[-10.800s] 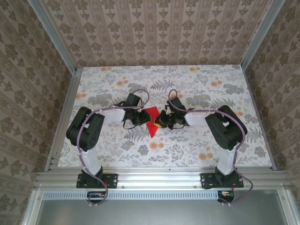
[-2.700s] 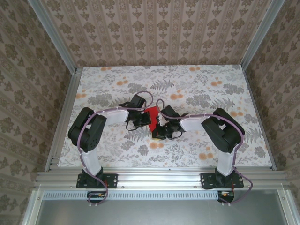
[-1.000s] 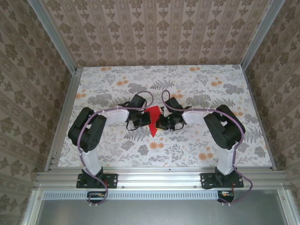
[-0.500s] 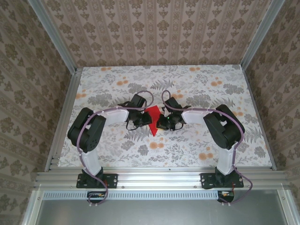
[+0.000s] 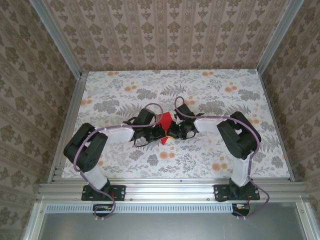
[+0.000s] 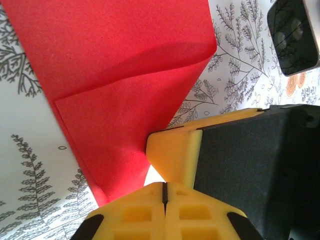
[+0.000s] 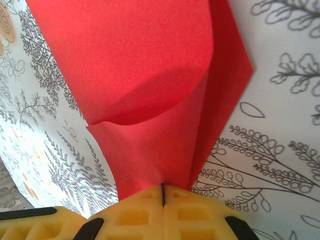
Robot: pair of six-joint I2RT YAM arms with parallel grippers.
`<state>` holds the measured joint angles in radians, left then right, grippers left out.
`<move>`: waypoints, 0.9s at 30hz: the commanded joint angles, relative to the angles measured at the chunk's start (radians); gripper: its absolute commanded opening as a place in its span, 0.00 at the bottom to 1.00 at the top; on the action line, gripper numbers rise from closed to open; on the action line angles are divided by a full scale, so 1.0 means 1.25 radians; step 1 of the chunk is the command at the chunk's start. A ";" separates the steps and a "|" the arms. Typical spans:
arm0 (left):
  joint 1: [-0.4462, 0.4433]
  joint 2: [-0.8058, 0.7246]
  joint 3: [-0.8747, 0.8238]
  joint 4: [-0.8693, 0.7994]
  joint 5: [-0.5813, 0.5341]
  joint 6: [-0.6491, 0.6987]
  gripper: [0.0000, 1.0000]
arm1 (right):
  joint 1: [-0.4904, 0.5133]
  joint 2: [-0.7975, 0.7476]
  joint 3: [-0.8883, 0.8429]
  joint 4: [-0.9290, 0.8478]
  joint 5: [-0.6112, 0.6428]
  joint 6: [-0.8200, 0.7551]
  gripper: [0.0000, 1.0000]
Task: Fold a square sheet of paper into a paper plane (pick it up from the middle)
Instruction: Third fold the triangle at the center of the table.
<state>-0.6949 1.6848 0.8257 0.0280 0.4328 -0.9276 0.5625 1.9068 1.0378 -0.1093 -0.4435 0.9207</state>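
Shut left tool [image 6: 165, 189], yellow tips flush along the seam, nothing seen between them. Bottom corner of the red paper [image 6: 115, 75] just past the outer edge of one tip, touching or not impossible to say. Shut right tool [image 7: 162, 190] too, tips pressed together, narrow end of the red paper running straight into the seam. Nipped there or merely pressed down, cannot tell. From the left wrist, one yellow finger [image 6: 173, 155] of the right tool butting against the red paper's lower edge, black tool body [image 6: 250, 170] behind it.

Red paper part-folded, not a flat square: one creased flap lying flat, another layer bowed up in a soft curl with a shadow under it, a sharp corner sticking out on one side. From the top, a red wedge with its point toward the near side. Left tool [image 5: 153, 132] at its left edge, right tool [image 5: 173, 131] at its right edge, both low and close in.

Flowered desk [image 5: 225, 160] under the red paper, about as much of it left of the paper as right, likewise far and near. Left arm [image 5: 112, 131] bent in from the paper's left, right arm [image 5: 212, 121] from its right, purple cables [image 5: 268, 200] looped along both. Arm bases on a metal rail [image 5: 170, 189] nearer than the red paper. Patterned walls [image 5: 165, 35] beyond it and on both flanks.
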 commanded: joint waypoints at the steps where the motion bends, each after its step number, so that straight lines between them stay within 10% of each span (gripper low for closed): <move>1: -0.012 0.020 -0.013 0.022 0.007 -0.027 0.04 | -0.002 0.032 -0.025 -0.015 0.039 0.038 0.01; 27: -0.021 0.074 0.007 -0.106 -0.052 0.023 0.00 | -0.014 -0.023 0.003 0.047 -0.013 -0.006 0.04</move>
<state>-0.7132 1.7569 0.8398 0.0010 0.4030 -0.9356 0.5404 1.8820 1.0073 -0.0334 -0.4706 0.9417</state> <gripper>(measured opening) 0.056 0.048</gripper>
